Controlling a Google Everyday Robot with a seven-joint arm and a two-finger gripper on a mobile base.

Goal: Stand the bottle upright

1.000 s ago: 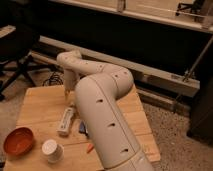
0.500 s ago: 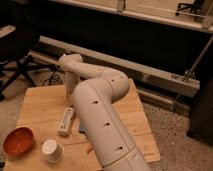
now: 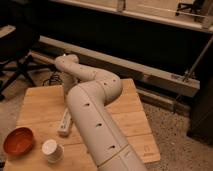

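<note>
The bottle (image 3: 64,123), slim and whitish, lies on its side on the left half of the wooden table (image 3: 131,116). My arm's thick white link partly covers its right side. The arm rises from the bottom edge, bends at the elbow (image 3: 106,86) and reaches left. My gripper (image 3: 68,88) hangs down from the wrist over the back left of the table. It is beyond the bottle, not touching it, and stands open with nothing in it.
A red bowl (image 3: 18,141) and a white round cup (image 3: 51,150) stand at the table's front left corner. A dark office chair (image 3: 17,47) is left of the table. A long metal rail (image 3: 150,75) runs behind it, with speckled floor to the right.
The arm's big link has swung a little to the left, covering more of the table's middle. The gripper stays over the back left, and the bottle has not moved.
</note>
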